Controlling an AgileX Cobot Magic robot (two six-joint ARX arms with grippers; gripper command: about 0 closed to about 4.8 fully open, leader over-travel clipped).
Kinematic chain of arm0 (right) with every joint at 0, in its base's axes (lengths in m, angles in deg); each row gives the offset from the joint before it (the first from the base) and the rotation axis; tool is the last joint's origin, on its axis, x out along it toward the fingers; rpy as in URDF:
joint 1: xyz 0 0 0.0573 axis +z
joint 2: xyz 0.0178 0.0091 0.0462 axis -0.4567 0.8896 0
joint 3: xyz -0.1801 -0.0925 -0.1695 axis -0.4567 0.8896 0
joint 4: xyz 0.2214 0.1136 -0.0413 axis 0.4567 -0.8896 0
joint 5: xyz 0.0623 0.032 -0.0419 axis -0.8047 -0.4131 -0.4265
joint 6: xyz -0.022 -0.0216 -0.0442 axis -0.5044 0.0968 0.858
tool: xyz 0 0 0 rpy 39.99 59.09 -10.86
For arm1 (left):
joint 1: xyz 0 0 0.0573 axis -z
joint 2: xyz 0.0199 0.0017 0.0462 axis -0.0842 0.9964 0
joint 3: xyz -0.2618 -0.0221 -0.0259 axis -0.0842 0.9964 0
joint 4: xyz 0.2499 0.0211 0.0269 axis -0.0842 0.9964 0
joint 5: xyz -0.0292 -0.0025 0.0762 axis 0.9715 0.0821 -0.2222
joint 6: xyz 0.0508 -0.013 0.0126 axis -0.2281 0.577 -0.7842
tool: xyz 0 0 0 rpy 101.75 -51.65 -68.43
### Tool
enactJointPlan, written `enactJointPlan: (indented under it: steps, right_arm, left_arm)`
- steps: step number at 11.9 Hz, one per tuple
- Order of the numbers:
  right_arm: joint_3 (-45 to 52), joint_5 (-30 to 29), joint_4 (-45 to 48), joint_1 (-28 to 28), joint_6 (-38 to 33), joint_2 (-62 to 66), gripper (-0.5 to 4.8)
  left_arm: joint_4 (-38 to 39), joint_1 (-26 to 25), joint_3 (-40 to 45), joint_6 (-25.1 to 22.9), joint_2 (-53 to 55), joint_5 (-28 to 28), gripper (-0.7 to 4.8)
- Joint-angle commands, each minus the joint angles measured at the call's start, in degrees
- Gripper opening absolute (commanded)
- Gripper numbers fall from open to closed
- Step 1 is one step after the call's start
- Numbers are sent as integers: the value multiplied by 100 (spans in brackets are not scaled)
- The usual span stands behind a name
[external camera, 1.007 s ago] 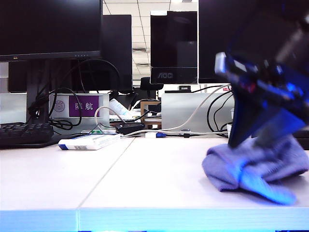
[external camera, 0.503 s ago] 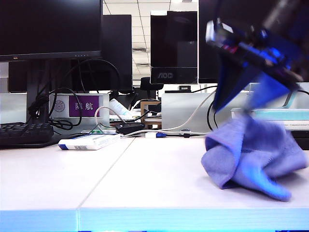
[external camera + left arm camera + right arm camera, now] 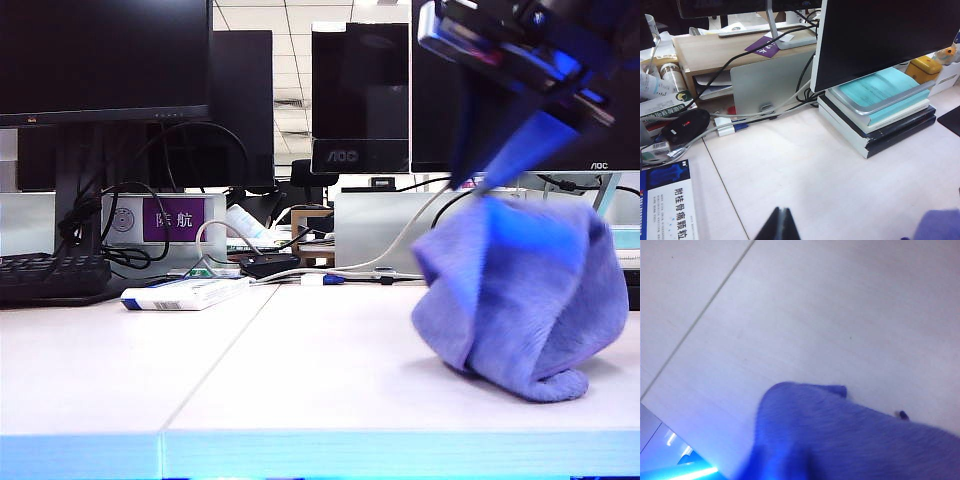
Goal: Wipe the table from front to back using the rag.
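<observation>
1. The rag (image 3: 520,300) is seen on the right side of the exterior view, bunched into a tall rumpled lump. Its top is drawn up to a peak while its bottom folds rest on the surface (image 3: 300,370).
2. The right claw (image 3: 480,185) is found right at that peak, coming down at a slant from the upper right corner. The rag's top is pinched between the dark fingers, and the claw is still closing on the cloth.
3. In the right wrist view the lavender cloth (image 3: 850,435) fills the near part of the picture, with the pale surface (image 3: 840,305) and its thin seam behind it. The claw itself can't be made out there, it's covered by the rag.
4. The left claw (image 3: 780,227) is shown only as a dark tip at the edge of the left wrist view, hanging over bare surface (image 3: 805,170). The two fingers look pressed together with nothing between them. A corner of the purple rag (image 3: 937,225) is caught off to one side, apart from it.
5. Further back on the surface a flat white-and-blue box (image 3: 185,293) is lying on the left, near a black keyboard (image 3: 50,275).
6. Behind all that, monitors (image 3: 105,60), a tangle of cables (image 3: 330,272) and a purple sign (image 3: 175,218) are lined up along the rear.
7. In the left wrist view a monitor stand is seen sitting on a stack of books (image 3: 880,110) with a teal one on top.
</observation>
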Motion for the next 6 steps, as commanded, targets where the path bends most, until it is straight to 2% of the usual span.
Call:
enactJointPlan:
  steps: [1, 2, 5, 6]
  right_arm:
    - [-153, -9, 7, 0, 48, -50, 86]
    - [-153, -9, 15, 0, 74, -103, -5]
    - [-153, 68, 175, 2, 74, -426, -5]
    - [-127, 638, 1040, 4, 680, -1405, -5]
  left_arm:
    - [-37, -2, -31, -39, -13, 24, -5]
    - [-39, -2, -31, -39, -13, 24, -5]
    - [-35, -2, -31, -39, -11, 24, -5]
    - [-39, -2, -31, -39, -13, 24, -5]
